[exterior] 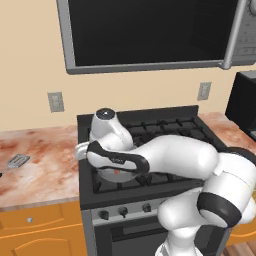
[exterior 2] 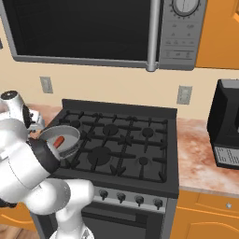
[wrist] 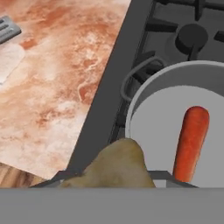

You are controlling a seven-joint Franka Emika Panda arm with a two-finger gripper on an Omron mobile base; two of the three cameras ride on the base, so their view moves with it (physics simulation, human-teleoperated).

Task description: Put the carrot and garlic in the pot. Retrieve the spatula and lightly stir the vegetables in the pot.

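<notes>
The orange-red carrot [wrist: 191, 142] lies inside the grey pot [wrist: 151, 124] on the stove's front left burner; both show again in the right base view as the carrot [exterior 2: 58, 141] in the pot [exterior 2: 70, 133]. My gripper [wrist: 110, 178] is shut on the beige garlic [wrist: 117, 162], held just above the pot's rim on the counter side. In the left base view my arm covers most of the pot [exterior: 107, 174]. The spatula [exterior: 17, 161] lies on the counter left of the stove, its slotted blade [wrist: 8, 29] at the hand view's top left.
A black gas stove [exterior 2: 121, 140] with raised grates holds the pot. Marbled counter [exterior: 45, 160] runs to its left and counter [exterior 2: 200, 154] to its right, where a black appliance [exterior 2: 226, 126] stands. A microwave [exterior 2: 93, 28] hangs overhead.
</notes>
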